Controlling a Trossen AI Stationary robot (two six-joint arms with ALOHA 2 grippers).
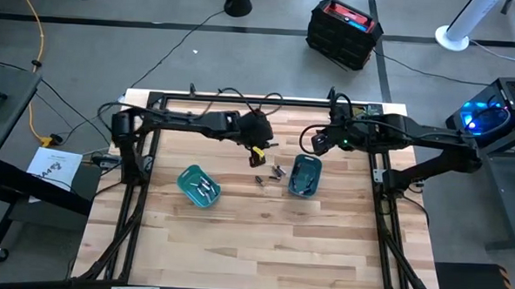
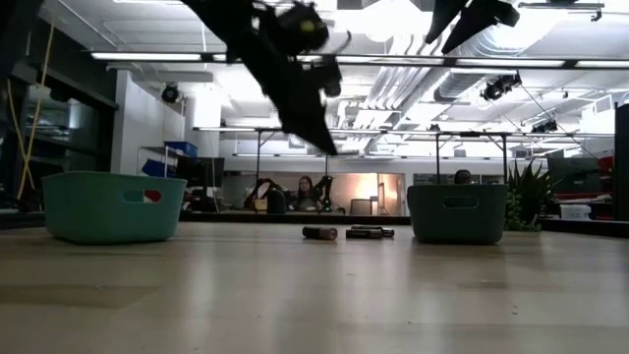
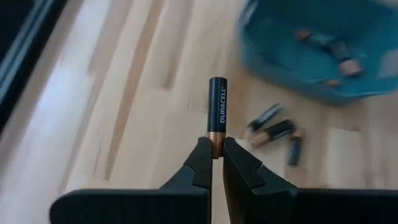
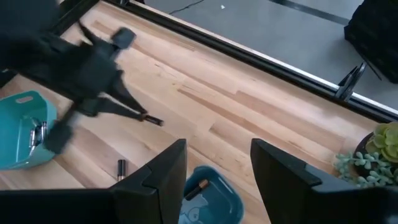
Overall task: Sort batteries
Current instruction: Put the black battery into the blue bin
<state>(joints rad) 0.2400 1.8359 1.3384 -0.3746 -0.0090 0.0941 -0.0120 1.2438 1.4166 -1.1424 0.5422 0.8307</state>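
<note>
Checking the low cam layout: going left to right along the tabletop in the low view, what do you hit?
Left teal bin → one loose battery → a couple more batteries lying just past it → right teal bin.

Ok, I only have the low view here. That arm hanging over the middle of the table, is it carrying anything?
Observer: Yes. The left wrist view shows the left gripper shut on a battery, pinched at its copper end.
Operator: Do the bins have anything in them? I only see their walls.
Observer: From above, the left bin holds several batteries.
Operator: And the other arm?
Observer: The right gripper is open and empty, up over the table by the right bin.
</note>
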